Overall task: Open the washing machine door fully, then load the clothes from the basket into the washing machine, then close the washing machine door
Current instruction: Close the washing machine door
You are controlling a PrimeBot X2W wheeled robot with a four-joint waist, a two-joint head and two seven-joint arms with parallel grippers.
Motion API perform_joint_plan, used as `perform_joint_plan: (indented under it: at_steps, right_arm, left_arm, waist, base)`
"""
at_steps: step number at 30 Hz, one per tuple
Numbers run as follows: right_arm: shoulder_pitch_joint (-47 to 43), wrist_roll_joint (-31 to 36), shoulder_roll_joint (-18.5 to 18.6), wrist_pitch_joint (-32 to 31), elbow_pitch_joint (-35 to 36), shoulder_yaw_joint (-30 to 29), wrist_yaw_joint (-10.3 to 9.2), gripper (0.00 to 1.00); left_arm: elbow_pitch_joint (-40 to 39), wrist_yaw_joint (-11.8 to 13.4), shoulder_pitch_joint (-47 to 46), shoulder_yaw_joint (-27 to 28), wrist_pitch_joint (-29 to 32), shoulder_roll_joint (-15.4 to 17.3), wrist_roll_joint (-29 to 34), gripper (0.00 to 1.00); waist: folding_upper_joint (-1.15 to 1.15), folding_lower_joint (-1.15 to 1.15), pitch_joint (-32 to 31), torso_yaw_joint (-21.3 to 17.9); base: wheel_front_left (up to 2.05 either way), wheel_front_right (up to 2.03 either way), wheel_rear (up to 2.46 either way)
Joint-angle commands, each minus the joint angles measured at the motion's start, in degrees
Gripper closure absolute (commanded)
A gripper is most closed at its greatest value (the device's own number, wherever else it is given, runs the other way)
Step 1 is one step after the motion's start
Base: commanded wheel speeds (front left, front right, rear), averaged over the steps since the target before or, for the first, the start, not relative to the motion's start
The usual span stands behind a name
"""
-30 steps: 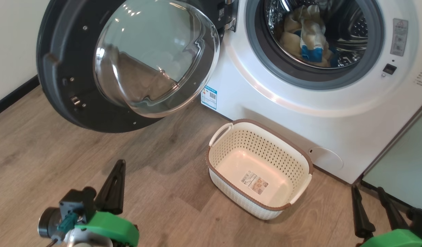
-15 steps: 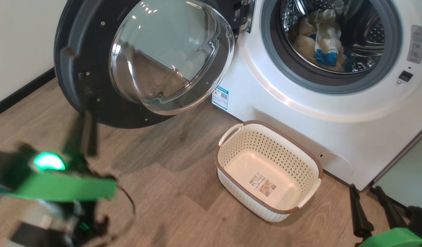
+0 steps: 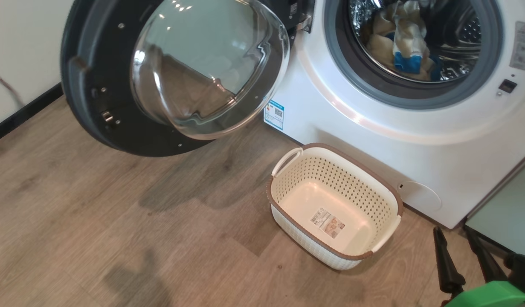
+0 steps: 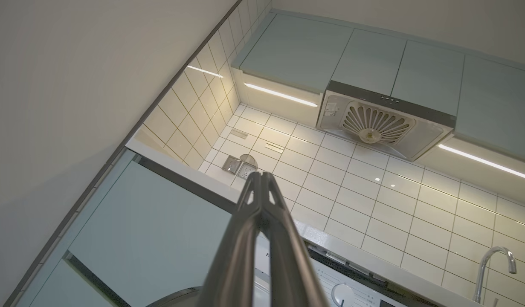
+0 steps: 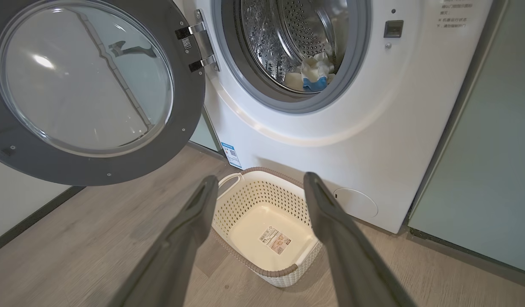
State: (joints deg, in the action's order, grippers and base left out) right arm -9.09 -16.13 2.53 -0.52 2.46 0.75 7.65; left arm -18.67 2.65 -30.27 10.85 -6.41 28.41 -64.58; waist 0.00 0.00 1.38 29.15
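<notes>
Presently the clothes (image 3: 398, 42) lie low in the drum (image 3: 462, 25) and the door (image 3: 202, 72) hangs wide open: rigid, probably heavy and slippery, best pushed at its rim (image 3: 76, 98) opposite the hinge (image 3: 306, 26); left gripper (image 4: 260, 187) pressed together on nothing, right gripper (image 5: 260, 179) spread apart.

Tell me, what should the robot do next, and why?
Probably bring the left gripper down to the washing machine door and start pushing it shut. The basket is empty, the clothes lie inside the washing machine, and the door hangs wide open. The left gripper, shut, points up at the wall tiles.
</notes>
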Motion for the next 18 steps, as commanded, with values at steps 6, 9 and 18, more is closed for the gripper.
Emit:
perform_joint_plan:
  at_steps: [6, 9, 18]
  right_arm:
    - [2.23, -0.66, 1.98, -0.49, 2.53, 1.81, -0.16, 0.00]
    - [2.48, -0.64, 2.45, -0.89, 2.89, 1.94, -0.16, 0.00]
    - [3.61, -0.74, 4.08, -2.30, 4.21, 2.03, -0.16, 0.00]
  left_arm:
    - [16.56, -1.33, -9.82, 6.49, 5.32, 8.78, -5.89, 1.00]
    - [23.49, -1.97, -11.60, 7.44, 8.02, 10.43, -8.69, 1.00]
    - [39.38, -1.80, -14.87, 9.32, 14.67, 13.33, -14.47, 1.00]
  waist:
    - [0.00, 0.00, 1.49, -2.02]
    - [0.00, 0.00, 2.28, -2.77]
    - [0.00, 0.00, 4.81, -4.43]
  base:
    - [0.00, 0.00, 0.00]
    - [0.00, 0.00, 0.00]
    - [0.00, 0.00, 0.00]
